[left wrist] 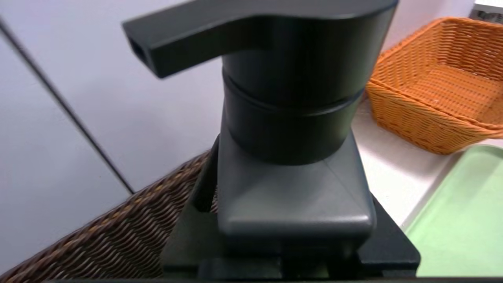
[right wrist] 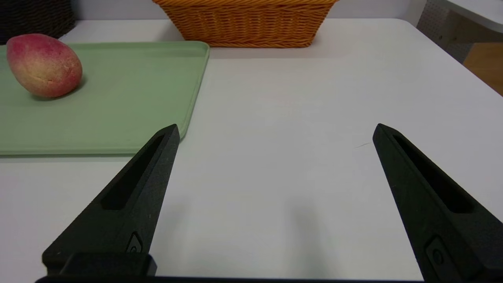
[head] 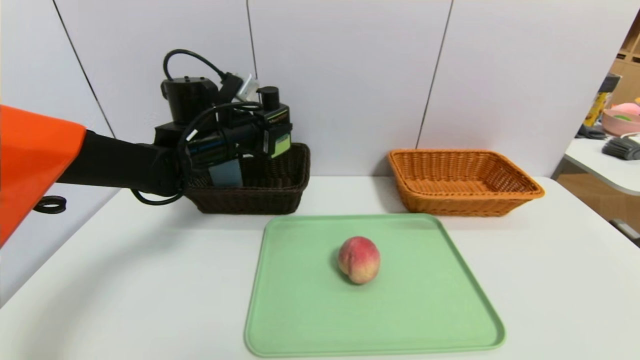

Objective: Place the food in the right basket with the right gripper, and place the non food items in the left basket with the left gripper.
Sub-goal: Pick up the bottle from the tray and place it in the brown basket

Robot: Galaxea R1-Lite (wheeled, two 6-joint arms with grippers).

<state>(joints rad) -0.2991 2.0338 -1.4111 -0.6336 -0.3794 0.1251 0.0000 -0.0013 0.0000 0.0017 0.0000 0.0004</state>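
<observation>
1. While my left gripper hangs above the left basket, its jaws are clamped on the pump bottle, which is upright and clear of the wicker.
2. Inside that basket, a grey-blue cup shows under my wrist.
3. Step in hand, as I judge it: dropping off the last non-food item.
4. Next move calls for lowering over the basket's middle, beside the cup, then releasing.
5. My right gripper is parked well short of that basket, jaws spread wide, holding nothing.
6. Peach lies on the green tray, nearer me than that basket; right basket awaits it.
</observation>
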